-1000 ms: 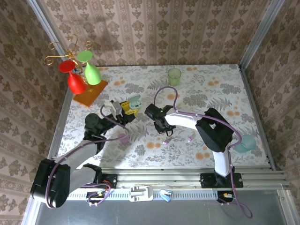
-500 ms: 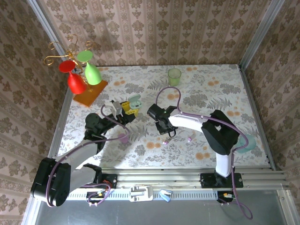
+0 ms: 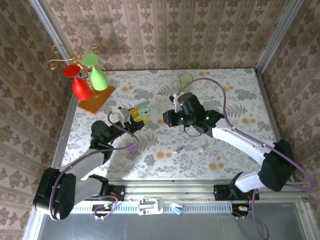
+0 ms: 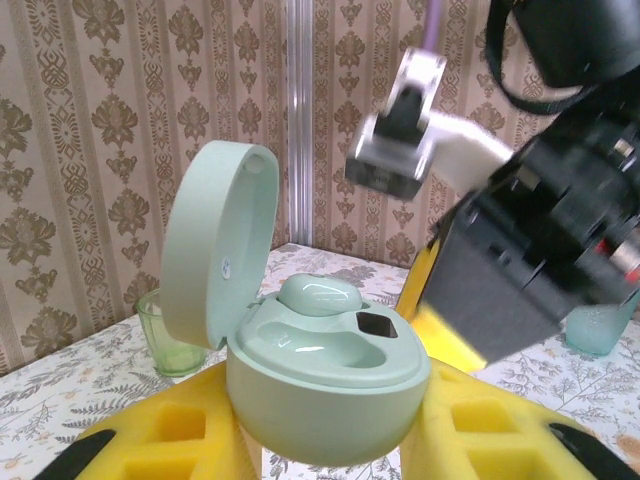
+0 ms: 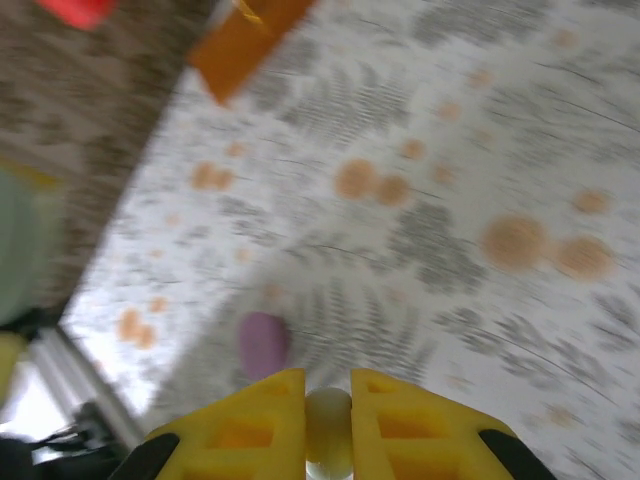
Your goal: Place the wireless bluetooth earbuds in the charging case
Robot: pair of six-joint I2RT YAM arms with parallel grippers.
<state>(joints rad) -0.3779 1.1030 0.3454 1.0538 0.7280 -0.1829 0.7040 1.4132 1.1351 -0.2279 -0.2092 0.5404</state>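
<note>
My left gripper [image 3: 139, 113] [image 4: 330, 445] is shut on an open mint-green charging case [image 3: 144, 106] [image 4: 325, 385], its yellow fingers [image 4: 150, 440] on either side. One mint earbud [image 4: 320, 293] sits in the case beside an empty socket [image 4: 305, 350], and the lid [image 4: 210, 240] stands up. My right gripper [image 3: 166, 120] [image 5: 328, 400] hovers above the table just right of the case, shut on a small pale green earbud [image 5: 328, 432]. Two tiny pinkish-purple earbuds [image 3: 176, 151] [image 3: 202, 148] lie on the table in front.
A pinkish-purple oval case [image 3: 131, 147] [image 5: 263, 343] lies by the left arm. A green cup [image 3: 186, 80] [image 4: 175, 345] stands at the back. A rack of red and green glasses on an orange base [image 3: 95, 99] fills the back left corner. A teal cup [image 4: 600, 330] stands off right.
My right gripper rose off the table near the purple earbuds and moved back toward the mint case, its fingers closing on the pale earbud. The left arm stayed still.
</note>
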